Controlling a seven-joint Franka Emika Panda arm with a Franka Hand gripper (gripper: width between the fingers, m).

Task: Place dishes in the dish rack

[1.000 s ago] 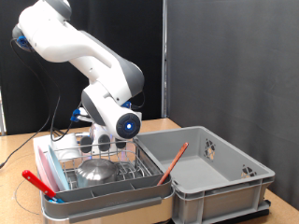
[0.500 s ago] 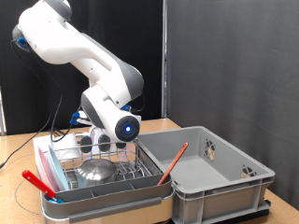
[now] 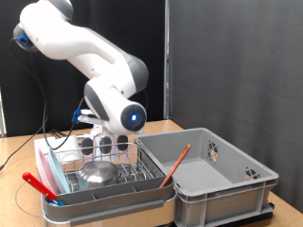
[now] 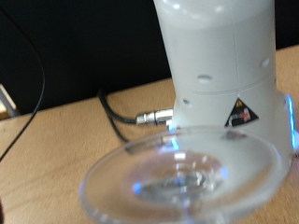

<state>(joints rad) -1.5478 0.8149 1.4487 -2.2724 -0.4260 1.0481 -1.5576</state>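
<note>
The dish rack, silver wire in a grey tray, stands at the exterior view's lower left. Inside it a shiny steel bowl lies upside down in the middle. A light-blue plate stands on edge at the rack's left side. My gripper hangs just above the back of the rack, behind the bowl. In the wrist view a clear glass piece fills the lower part of the picture, very close to the camera. My fingers do not show there, so I cannot see whether the glass sits between them.
A large grey plastic bin sits to the right of the rack, and a thin orange-brown stick leans in the rack's front right corner. A red utensil lies at the rack's left front corner. The wrist view shows the robot's white base and a black cable on the wooden table.
The arm's hand has sunk a little over the back of the rack and turned slightly. Bowl, plate and stick have not moved.
</note>
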